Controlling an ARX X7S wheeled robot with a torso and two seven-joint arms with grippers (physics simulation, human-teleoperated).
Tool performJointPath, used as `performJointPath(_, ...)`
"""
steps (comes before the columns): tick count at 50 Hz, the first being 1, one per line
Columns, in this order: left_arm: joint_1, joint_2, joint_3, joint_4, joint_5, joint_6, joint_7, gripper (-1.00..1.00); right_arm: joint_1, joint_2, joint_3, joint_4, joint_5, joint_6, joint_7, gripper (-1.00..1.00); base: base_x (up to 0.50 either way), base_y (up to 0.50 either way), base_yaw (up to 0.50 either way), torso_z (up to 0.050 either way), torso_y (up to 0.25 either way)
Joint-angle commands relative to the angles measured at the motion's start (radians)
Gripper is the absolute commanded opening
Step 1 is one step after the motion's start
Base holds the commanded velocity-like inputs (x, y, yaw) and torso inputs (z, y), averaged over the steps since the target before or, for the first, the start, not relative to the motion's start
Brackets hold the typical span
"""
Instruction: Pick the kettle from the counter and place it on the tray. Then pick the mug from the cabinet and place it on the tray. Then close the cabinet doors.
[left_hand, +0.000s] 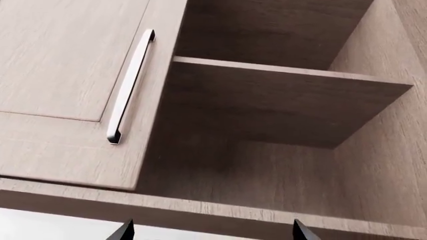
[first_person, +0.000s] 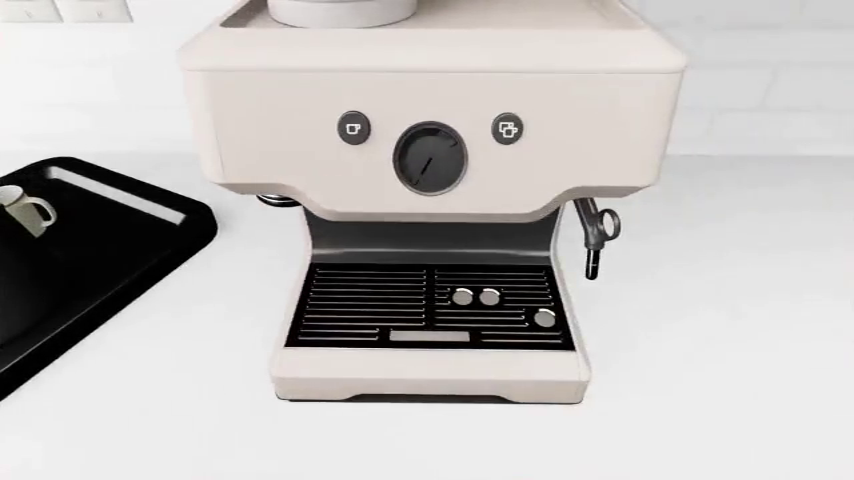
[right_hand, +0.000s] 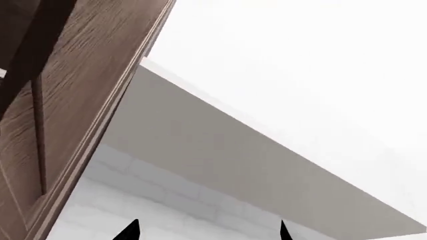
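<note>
step: close cabinet doors; mug (first_person: 24, 212) on tray (first_person: 127, 262)
left gripper (left_hand: 212, 231): wide, empty, nearest door handle (left_hand: 130, 86)
right gripper (right_hand: 208, 230): wide, beside swung-out door (right_hand: 73, 100)

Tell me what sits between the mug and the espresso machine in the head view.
Only bare black tray floor, its rim, then a strip of white counter separate the mug from the espresso machine.

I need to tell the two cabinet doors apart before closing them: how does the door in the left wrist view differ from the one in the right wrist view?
The left-view door shows its pale, light-oak panelled front with a silver bar handle; the right-view door looks darker brown, with no handle showing. The left-view door partly covers the cabinet, whose shelf lies bare beside it; the right-view door shows no interior, only wall and ceiling beside it. Both are wood-grained.
</note>
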Motion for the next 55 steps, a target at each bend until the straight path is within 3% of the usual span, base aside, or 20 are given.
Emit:
performJointPath(1,0.023,-0.014,-0.026,0.003,-0.018,0.008,0.005,1.0,0.044,-0.212,0.062,0.071,-0.51,0.08,-0.471,1.0,0.0,0.0,0.0,0.0,0.0)
performJointPath(5,0.045,-0.021,-0.058,0.005,-0.022,0.01,0.014,1.0,0.044,-0.329,0.023,0.076,-0.752,0.08,-0.646,1.0,0.0,0.0,0.0,0.0,0.0)
performJointPath(9,0.054,-0.04,-0.09,-0.001,-0.03,0.009,0.033,1.0,0.044,-0.415,0.045,0.191,-0.617,0.08,-0.514,1.0,0.0,0.0,0.0,0.0,0.0)
performJointPath(19,0.102,-0.072,-0.181,-0.012,-0.039,-0.004,0.068,1.0,0.044,-0.601,0.062,0.313,-0.817,0.08,-0.647,1.0,0.0,0.0,0.0,0.001,0.0)
performJointPath(26,0.119,-0.084,-0.206,0.008,-0.063,-0.008,0.084,1.0,0.044,-0.673,0.101,0.472,-0.719,0.079,-0.548,1.0,0.0,0.0,0.0,0.001,0.0)
performJointPath(32,0.126,-0.08,-0.211,0.017,-0.076,-0.007,0.092,1.0,0.044,-0.741,0.097,0.546,-0.884,0.08,-0.632,1.0,0.0,0.0,0.0,0.002,0.0)
performJointPath(39,0.166,-0.077,-0.259,0.011,-0.085,-0.02,0.114,1.0,0.044,-0.897,0.207,0.605,-1.242,0.08,-0.921,1.0,0.0,0.0,0.0,0.001,0.0)
performJointPath(45,0.192,-0.075,-0.293,0.013,-0.097,-0.026,0.124,1.0,0.044,-1.023,0.227,0.638,-1.66,0.06,-1.264,1.0,0.0,0.0,0.0,0.0,0.0)
performJointPath(50,0.2,-0.078,-0.301,0.014,-0.109,-0.028,0.13,1.0,0.044,-1.027,0.257,0.702,-1.545,0.019,-1.175,1.0,0.0,0.0,0.0,0.002,0.0)
performJointPath(53,0.187,-0.087,-0.283,0.012,-0.119,-0.019,0.124,1.0,0.044,-1.023,0.35,0.762,-1.267,0.061,-0.954,1.0,0.0,0.0,0.0,0.003,0.0)
performJointPath(55,0.176,-0.091,-0.27,0.012,-0.122,-0.014,0.121,1.0,0.044,-1.006,0.341,0.798,-1.137,0.034,-0.86,1.0,0.01,0.0,0.0,0.0,0.0)
